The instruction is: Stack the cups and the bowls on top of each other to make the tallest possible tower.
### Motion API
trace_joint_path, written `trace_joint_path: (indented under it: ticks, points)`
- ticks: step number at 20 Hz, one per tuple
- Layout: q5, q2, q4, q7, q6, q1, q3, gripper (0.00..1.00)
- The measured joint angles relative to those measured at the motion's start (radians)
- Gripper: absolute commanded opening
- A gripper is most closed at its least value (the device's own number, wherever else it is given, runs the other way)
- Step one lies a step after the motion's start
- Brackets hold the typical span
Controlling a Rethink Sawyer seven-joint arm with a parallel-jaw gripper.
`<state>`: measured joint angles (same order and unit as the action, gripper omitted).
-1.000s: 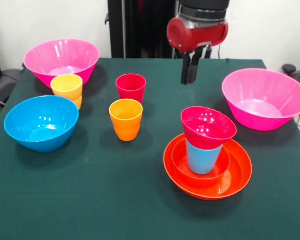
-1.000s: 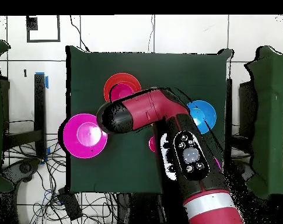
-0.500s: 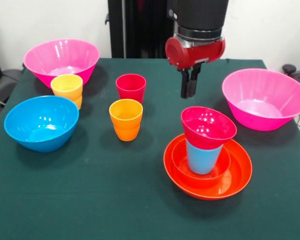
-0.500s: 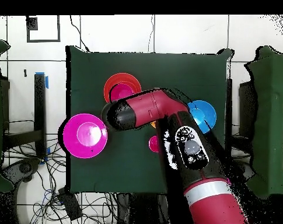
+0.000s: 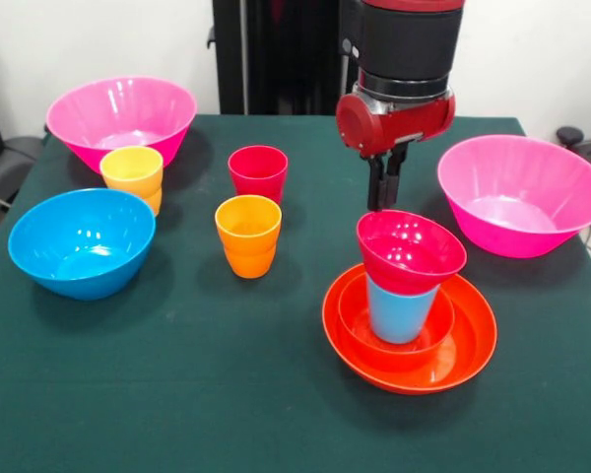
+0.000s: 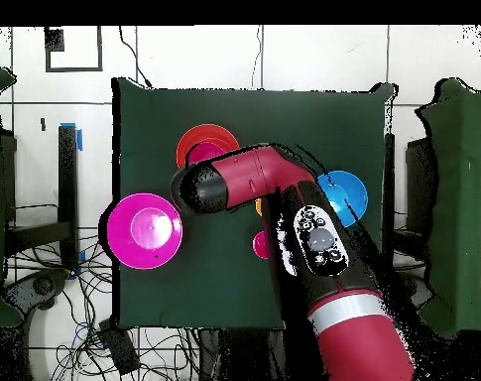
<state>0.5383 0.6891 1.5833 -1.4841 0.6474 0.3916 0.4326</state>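
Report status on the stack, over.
Gripper shut, empty, just behind the crimson bowl. Crimson bowl sits tilted on the blue cup, inside the small orange bowl and wide orange bowl. Nothing in the way.

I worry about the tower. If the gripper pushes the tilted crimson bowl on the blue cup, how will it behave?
The crimson bowl sits tilted on the narrower blue cup, so it would probably tip or slide off. Its glossy plastic looks slippery, stiff and light.
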Motion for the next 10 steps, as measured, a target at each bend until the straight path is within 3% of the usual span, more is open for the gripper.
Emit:
trace_joint_path:
  ticks: [10]
  points:
    - [-0.002,-0.007,-0.034,0.000,0.000,-0.008,0.000,0.00]
